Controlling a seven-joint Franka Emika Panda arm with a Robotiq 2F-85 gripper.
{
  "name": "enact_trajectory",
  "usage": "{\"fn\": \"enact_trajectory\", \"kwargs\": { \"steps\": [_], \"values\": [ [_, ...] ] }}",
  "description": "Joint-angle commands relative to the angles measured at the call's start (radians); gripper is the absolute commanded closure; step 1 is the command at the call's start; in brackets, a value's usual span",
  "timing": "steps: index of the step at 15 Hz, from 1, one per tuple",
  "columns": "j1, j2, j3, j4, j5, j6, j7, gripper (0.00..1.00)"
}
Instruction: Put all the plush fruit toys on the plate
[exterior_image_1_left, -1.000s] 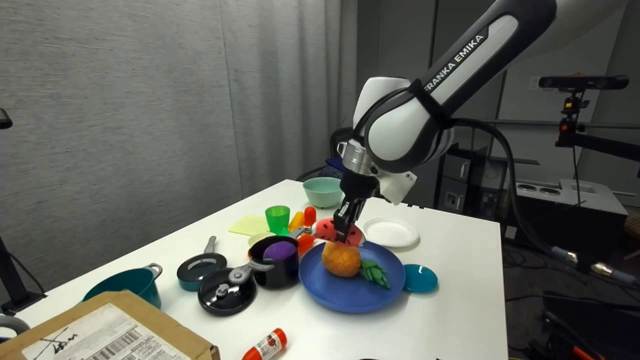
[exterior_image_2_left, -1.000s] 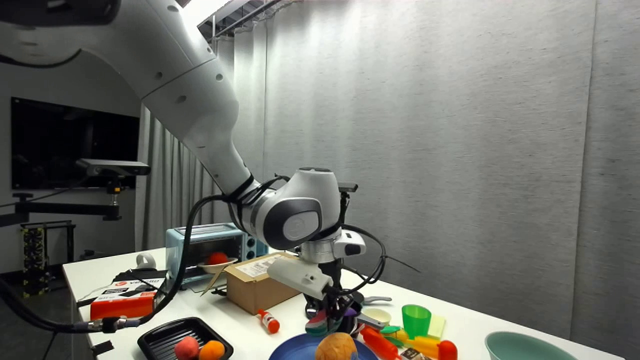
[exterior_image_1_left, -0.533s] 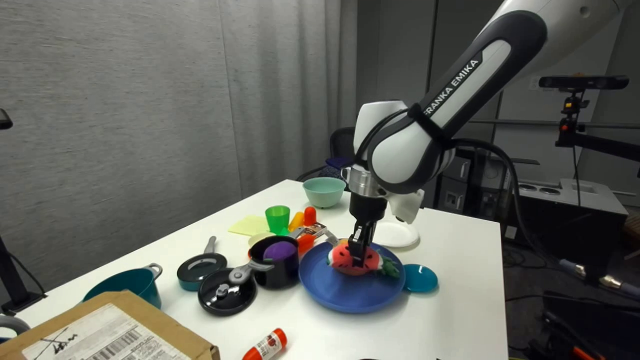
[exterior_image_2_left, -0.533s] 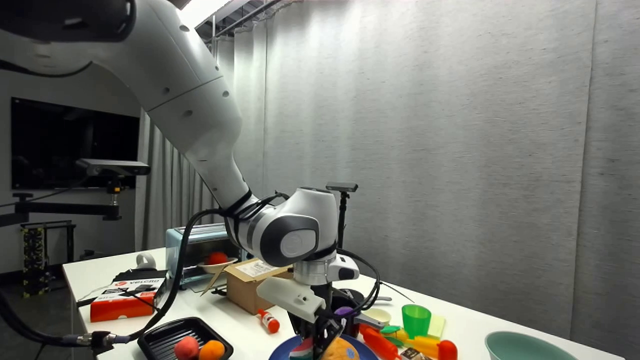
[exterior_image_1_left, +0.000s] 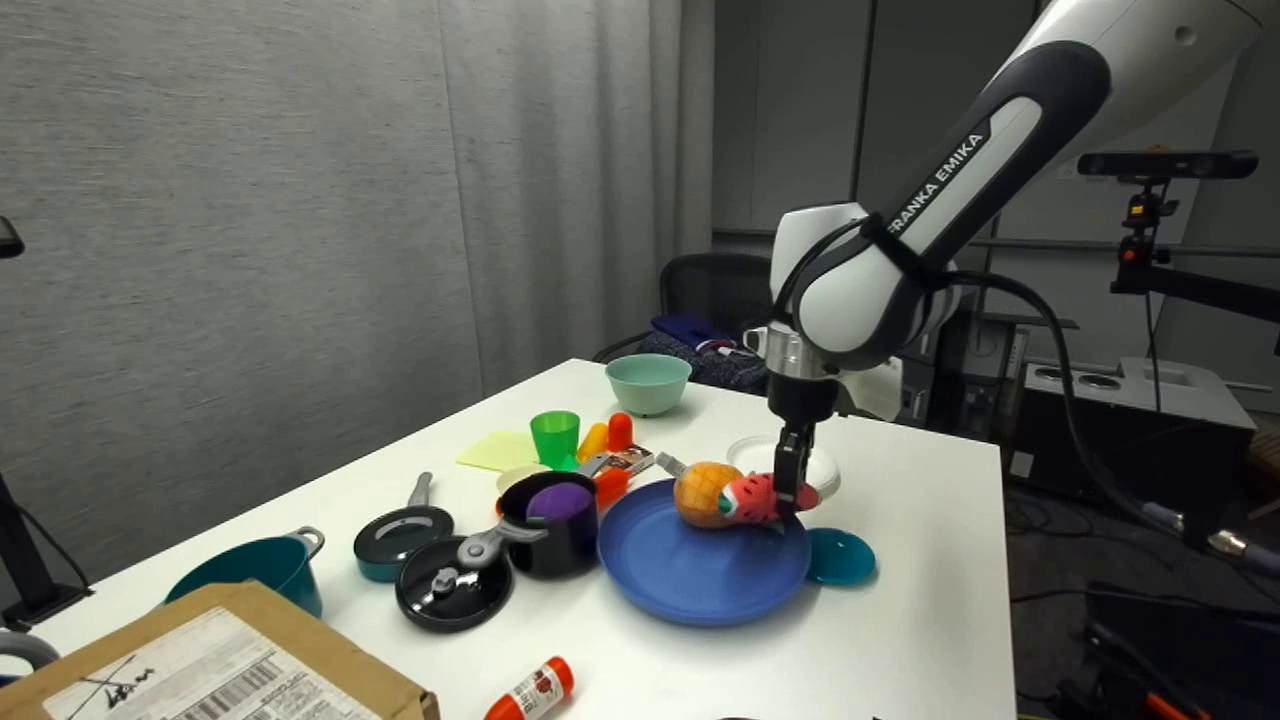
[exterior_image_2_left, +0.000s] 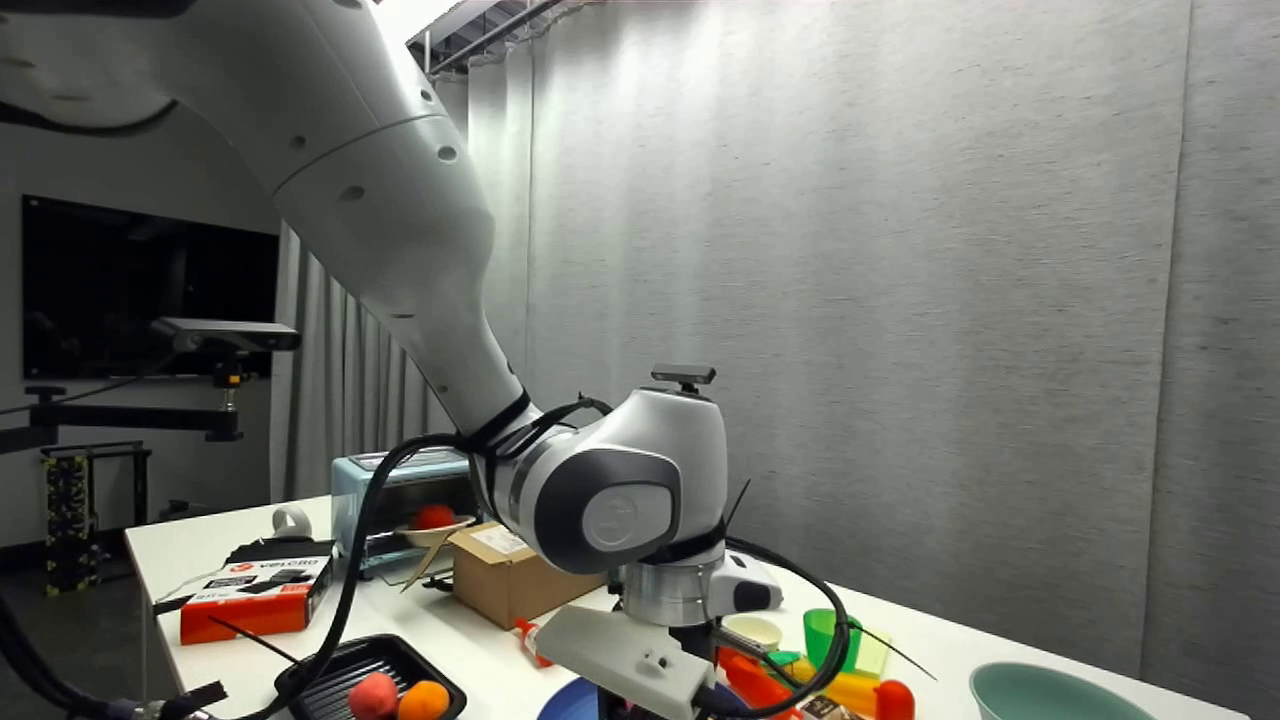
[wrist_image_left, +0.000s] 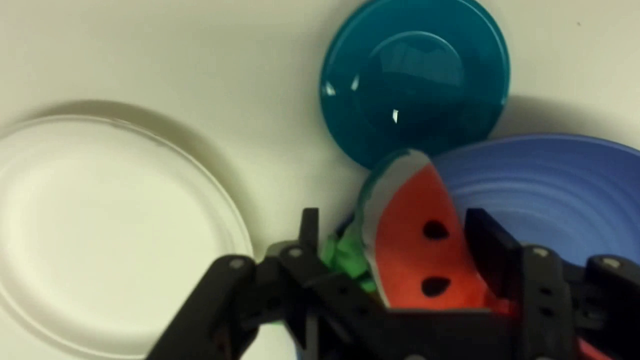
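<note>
FRANKA EMIKA stands on the robot arm (exterior_image_1_left: 940, 185) and VELCRO on the red-and-white box (exterior_image_2_left: 256, 598)

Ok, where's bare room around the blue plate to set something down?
Bare: the blue plate, on its half facing the labelled red bottle; also the tabletop between plate, bottle and black tray. Crowded: the plate's opposite edge, where the pineapple toy and watermelon toy bunch at the pincer, and the narrow gap by the black pot.
</note>
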Motion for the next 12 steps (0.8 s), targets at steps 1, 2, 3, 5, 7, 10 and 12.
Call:
{"fn": "enact_trajectory", "kwargs": {
  "steps": [1, 2, 3, 5, 7, 10, 12],
  "values": [
    [-0.066, -0.103, -0.034, -0.059, -0.013, -0.036, -0.132, 0.00],
    [-0.088, -0.128, -0.040, -0.068, 0.015, -0.033, -0.180, 0.00],
    [-0.103, -0.149, -0.049, -0.070, 0.029, -0.046, -0.217, 0.00],
    [-0.140, -0.206, -0.066, -0.070, 0.093, -0.079, -0.316, 0.00],
    [-0.148, -0.268, -0.093, -0.057, 0.150, -0.146, -0.405, 0.00],
    [-0.126, -0.348, -0.141, -0.023, 0.249, -0.272, -0.434, 0.00],
    [-0.116, -0.368, -0.169, 0.030, 0.279, -0.405, -0.365, 0.00]
  ]
}}
